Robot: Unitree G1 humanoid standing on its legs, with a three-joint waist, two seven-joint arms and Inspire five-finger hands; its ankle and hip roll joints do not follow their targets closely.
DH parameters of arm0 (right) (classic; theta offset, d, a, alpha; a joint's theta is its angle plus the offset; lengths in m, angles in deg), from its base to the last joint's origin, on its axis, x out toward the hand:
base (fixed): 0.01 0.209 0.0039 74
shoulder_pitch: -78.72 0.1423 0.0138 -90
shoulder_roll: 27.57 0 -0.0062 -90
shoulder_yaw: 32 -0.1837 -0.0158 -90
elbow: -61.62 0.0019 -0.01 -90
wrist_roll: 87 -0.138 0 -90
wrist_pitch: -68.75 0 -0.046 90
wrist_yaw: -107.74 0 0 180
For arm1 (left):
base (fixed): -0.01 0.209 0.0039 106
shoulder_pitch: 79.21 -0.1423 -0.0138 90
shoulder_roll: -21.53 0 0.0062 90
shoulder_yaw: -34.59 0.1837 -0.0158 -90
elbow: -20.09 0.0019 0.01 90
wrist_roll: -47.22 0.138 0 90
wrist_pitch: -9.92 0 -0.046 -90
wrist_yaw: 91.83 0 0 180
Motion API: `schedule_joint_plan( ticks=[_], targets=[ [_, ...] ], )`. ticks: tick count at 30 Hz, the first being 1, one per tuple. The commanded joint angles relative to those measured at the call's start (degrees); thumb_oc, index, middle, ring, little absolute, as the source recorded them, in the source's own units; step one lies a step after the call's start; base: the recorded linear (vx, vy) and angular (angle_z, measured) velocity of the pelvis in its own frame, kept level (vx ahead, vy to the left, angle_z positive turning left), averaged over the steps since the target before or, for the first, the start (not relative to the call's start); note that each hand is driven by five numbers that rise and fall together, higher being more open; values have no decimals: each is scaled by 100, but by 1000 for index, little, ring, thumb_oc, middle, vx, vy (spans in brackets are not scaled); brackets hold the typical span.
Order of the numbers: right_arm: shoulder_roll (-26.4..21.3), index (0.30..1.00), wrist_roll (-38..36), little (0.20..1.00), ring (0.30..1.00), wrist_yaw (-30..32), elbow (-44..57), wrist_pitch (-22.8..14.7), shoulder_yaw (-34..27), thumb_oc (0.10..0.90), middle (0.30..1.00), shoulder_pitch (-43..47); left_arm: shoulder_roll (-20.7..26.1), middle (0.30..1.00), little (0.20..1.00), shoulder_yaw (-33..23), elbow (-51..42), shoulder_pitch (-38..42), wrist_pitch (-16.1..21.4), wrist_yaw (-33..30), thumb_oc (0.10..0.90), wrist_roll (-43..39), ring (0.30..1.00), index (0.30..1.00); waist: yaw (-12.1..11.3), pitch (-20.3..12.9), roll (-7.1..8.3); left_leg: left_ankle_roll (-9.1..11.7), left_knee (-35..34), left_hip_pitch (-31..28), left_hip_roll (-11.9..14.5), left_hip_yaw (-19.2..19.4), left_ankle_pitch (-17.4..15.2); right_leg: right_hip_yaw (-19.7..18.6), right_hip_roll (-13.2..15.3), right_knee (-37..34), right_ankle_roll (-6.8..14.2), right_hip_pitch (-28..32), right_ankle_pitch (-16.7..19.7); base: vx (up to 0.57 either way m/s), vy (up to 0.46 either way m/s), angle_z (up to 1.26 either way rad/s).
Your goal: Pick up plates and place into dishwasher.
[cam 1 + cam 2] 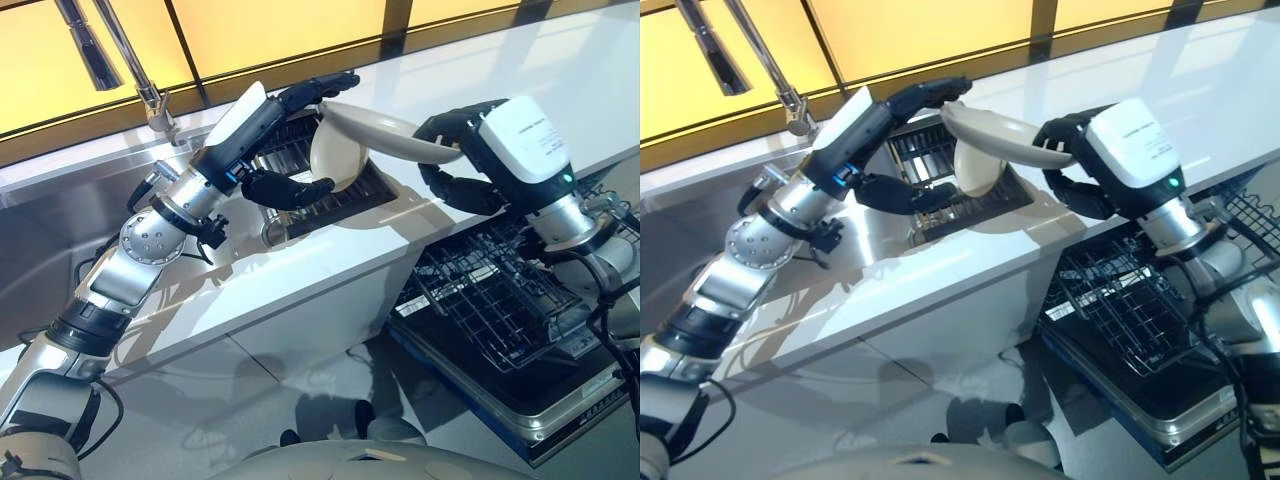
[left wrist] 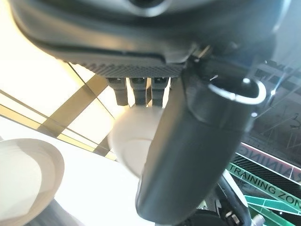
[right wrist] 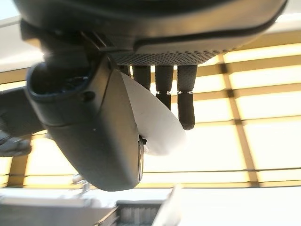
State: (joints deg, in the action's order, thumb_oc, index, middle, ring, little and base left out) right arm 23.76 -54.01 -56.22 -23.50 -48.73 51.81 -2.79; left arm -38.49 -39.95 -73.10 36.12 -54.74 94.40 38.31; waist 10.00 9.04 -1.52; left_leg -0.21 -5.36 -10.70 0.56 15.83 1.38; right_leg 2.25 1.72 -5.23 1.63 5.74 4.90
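Note:
My right hand (image 1: 476,160) is shut on a white plate (image 1: 385,130), held tilted over the sink's right end; its thumb and fingers pinch the plate (image 3: 157,125) in the right wrist view. My left hand (image 1: 262,128) reaches in from the left. Its fingers (image 1: 322,90) are stretched out over the far rim of that plate, and its thumb (image 1: 290,190) stands wide apart below. A second white plate (image 1: 335,160) stands upright in the dark rack inside the sink, just under the held one. The open dishwasher's lower rack (image 1: 480,290) lies below my right arm.
The white counter (image 1: 560,90) runs along the back right. A steel sink (image 1: 60,230) with a tall tap (image 1: 110,50) is at the left. The dishwasher's door (image 1: 530,400) hangs open at the lower right, with its wire rack pulled out over it.

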Motion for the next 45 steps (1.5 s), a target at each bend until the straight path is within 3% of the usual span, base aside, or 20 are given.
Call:
schedule_joint_plan(
  ticks=[1,8,20,23,34,37,45],
  targets=[
    [-259,300,-277,200,300,852,262,55,-847,100,300,286,59,900,900,-554,105,158,464,-446,800,-132,900,900,44,-502,118,-100,52,-28,-241,-166,-491,84,-199,245,491,-33,-329,2,1,-7],
    [-179,300,-404,200,300,1221,284,100,-1832,100,300,-647,-12,900,900,-822,97,-252,588,-539,800,-21,900,900,252,-531,123,-109,50,-44,-219,-17,-510,-78,-246,253,517,-98,-306,18,17,-7],
    [188,300,-610,200,300,1275,91,218,-2749,100,300,-1603,-276,900,900,-1201,-198,-656,567,-420,800,-293,900,900,523,-511,163,-148,84,-55,-182,136,-540,-368,-337,289,515,-204,-275,19,5,-10],
    [335,300,-799,200,300,937,46,225,-2854,100,300,-1845,-343,900,900,-1289,-241,-766,450,-441,800,-290,900,900,601,-477,166,-168,95,-76,-171,163,-574,-426,-353,296,531,-211,-286,19,-13,-15],
    [683,300,-1085,200,300,643,-85,465,-2853,100,300,-2128,-329,900,900,-1370,-141,-858,485,-526,800,-216,900,900,713,-429,140,-152,105,-57,-150,243,-553,-467,-380,313,538,-278,-255,1,-6,-4],
    [850,300,-1266,200,300,77,-130,690,-2713,100,300,-2299,-235,900,900,-1412,-210,-814,417,-542,800,-218,900,900,737,-402,136,-158,85,-40,-158,245,-531,-443,-380,310,536,-302,-244,-41,-34,0],
    [942,300,-1553,200,300,-729,-390,1045,-2403,100,300,-2466,-102,900,900,-1388,-256,-687,406,-591,800,-262,900,900,763,-390,144,-141,82,-5,-165,262,-508,-411,-377,311,531,-332,-236,0,0,0]
  ],
)
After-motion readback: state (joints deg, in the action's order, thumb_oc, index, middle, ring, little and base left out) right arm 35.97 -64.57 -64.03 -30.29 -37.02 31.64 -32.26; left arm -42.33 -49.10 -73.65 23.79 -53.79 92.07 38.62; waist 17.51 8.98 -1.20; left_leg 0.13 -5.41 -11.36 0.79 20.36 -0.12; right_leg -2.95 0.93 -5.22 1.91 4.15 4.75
